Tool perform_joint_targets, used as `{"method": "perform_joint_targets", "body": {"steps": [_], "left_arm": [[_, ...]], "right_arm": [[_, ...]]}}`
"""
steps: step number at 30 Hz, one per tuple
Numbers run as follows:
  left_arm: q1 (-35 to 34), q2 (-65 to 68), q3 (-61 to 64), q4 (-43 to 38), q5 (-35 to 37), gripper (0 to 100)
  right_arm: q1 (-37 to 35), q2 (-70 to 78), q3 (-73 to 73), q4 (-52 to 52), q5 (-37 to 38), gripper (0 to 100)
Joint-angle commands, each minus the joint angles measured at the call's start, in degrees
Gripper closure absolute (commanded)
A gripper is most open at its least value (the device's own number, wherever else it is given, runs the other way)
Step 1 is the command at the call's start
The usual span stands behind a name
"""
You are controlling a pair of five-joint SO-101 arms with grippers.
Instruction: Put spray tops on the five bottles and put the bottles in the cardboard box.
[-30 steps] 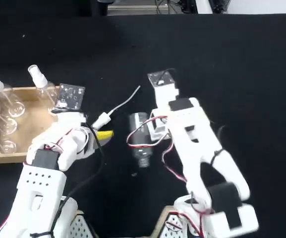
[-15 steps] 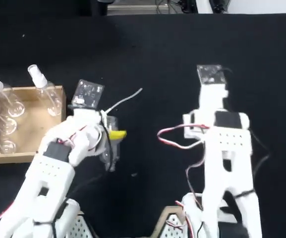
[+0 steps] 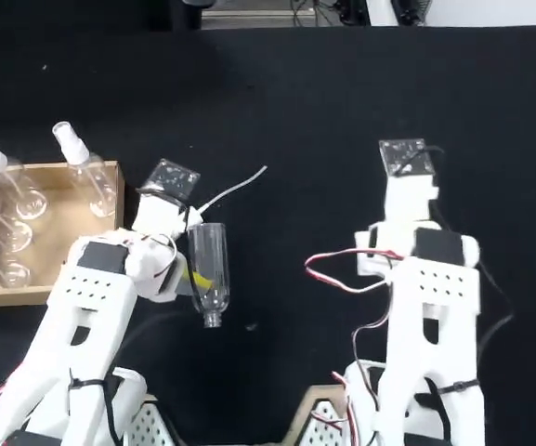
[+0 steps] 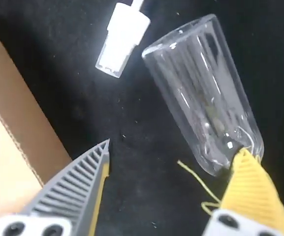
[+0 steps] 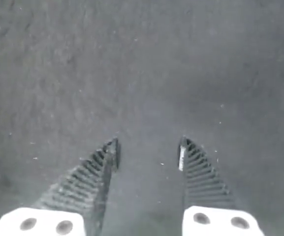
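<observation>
A clear bottle (image 3: 210, 271) without a top lies on the black cloth, neck toward the front edge. My left gripper (image 4: 173, 150) is open over the cloth beside it, and its yellow finger (image 4: 250, 182) touches the bottle (image 4: 205, 93). A white spray top (image 4: 122, 39) lies just beyond the bottle; in the high view its thin tube (image 3: 237, 188) sticks out from under the left arm. The cardboard box (image 3: 72, 168) at the left holds several bottles with spray tops (image 3: 84, 167). My right gripper (image 5: 148, 145) is open above bare cloth at the right.
A corner of the box wall (image 4: 18, 123) lies close to the left gripper's grey finger (image 4: 90, 172). Black cloth (image 3: 305, 111) covers the table between and behind the arms. The arm bases stand at the front edge.
The right arm has let go of the bottle and swung away to the right. The left arm has moved only a little; the bottle now lies further left, beside its fingers.
</observation>
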Motion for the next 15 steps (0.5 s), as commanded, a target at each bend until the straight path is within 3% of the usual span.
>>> {"method": "perform_joint_targets", "body": {"steps": [1,7,11,15], "left_arm": [[0.4,0.4,-2.9,0.9,-5.7,65],[10.9,0.4,-3.0,1.5,-3.2,65],[19.5,0.4,-2.9,-5.4,4.0,65],[23.3,0.4,-3.6,-10.0,9.0,65]], "right_arm": [[5.0,-2.2,-0.5,0.6,3.0,82.9],[10.0,-2.2,-0.5,0.5,5.7,82.9],[13.3,-2.2,-0.5,0.5,7.4,82.9],[16.6,-2.1,-0.5,0.3,9.2,82.9]]}}
